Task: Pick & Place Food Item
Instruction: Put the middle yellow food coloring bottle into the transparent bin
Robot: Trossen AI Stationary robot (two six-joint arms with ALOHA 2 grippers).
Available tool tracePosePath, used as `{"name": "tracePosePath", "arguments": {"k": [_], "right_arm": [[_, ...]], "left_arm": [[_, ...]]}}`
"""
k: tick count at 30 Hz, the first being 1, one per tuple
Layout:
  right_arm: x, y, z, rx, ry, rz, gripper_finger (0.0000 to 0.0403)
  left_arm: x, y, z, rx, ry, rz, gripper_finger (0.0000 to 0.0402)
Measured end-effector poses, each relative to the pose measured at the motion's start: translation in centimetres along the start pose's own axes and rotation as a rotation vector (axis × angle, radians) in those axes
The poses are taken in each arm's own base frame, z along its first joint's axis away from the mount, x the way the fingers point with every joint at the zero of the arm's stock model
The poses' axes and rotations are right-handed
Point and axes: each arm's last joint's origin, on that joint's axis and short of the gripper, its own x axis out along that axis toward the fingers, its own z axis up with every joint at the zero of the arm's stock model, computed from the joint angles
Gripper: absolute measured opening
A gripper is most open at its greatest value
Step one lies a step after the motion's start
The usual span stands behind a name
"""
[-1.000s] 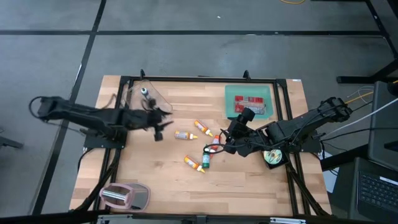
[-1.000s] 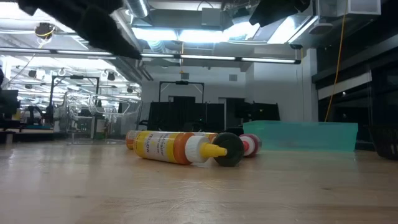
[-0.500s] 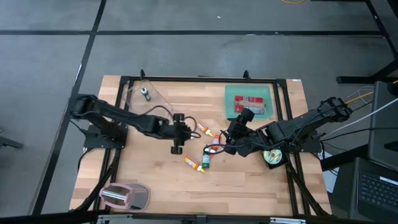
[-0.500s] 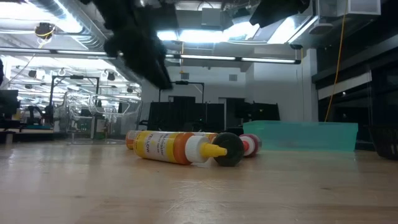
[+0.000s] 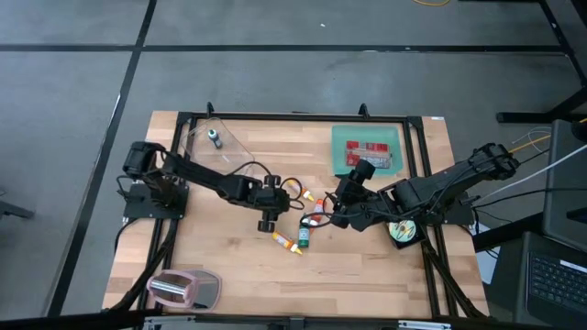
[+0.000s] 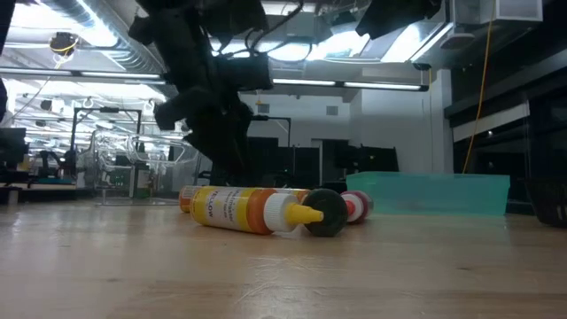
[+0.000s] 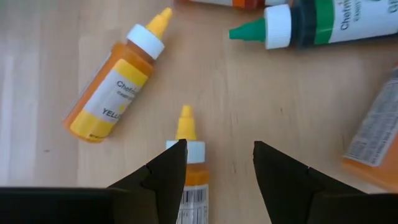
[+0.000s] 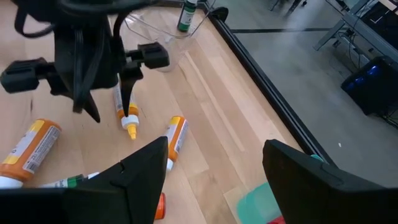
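Observation:
Several small squeeze bottles lie on their sides mid-table: yellow-orange ones (image 5: pixel 298 190) (image 5: pixel 285 241), a green one (image 5: pixel 304 234) and a red one (image 5: pixel 316 214). My left gripper (image 7: pixel 219 168) is open and points steeply down just above them. One yellow-tipped bottle (image 7: pixel 185 134) lies partly under one finger (image 7: pixel 166 171), with bare table in the gap. The right wrist view shows this gripper (image 8: pixel 109 107) standing over that bottle (image 8: pixel 125 114). My right gripper (image 8: pixel 214 180) hangs open above the table, right of the bottles.
A teal tray (image 5: pixel 341 137) holding a red packet (image 5: pixel 370 152) stands at the far right. A clear container (image 5: pixel 204 139) with a green bottle sits at the far left. A pink object (image 5: pixel 183 289) lies at the near left, and a round object (image 5: pixel 402 230) sits by the right arm.
My left gripper has swung from the table's left side toward the middle. It has come down and tipped its fingers steeply downward. It now stands over the cluster of bottles. The bottles have not moved.

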Motion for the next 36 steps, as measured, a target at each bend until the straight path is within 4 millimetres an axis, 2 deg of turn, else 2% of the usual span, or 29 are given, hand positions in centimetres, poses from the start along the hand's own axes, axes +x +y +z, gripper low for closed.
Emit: {"name": "tracePosePath", "arguments": {"k": [13, 19, 27, 36], "right_arm": [[0.0, 0.0, 0.1, 0.004, -0.004, 0.002, 0.0259], [0.0, 0.0, 0.1, 0.003, -0.004, 0.002, 0.0259], [0.0, 0.0, 0.1, 0.003, -0.004, 0.002, 0.0259], [0.0, 0.0, 0.1, 0.003, -0.005, 0.002, 0.0258]], "left_arm": [[0.7, 1.4, 0.7, -0.030, -0.072, 0.029, 0.0180], [1.9, 1.6, 0.9, -0.031, -0.103, 0.007, 0.0180], [4.0, 1.2, 0.2, -0.024, -0.054, -0.005, 0.0180], [4.2, 1.8, 0.1, -0.041, -0.047, 0.004, 0.0179]]}}
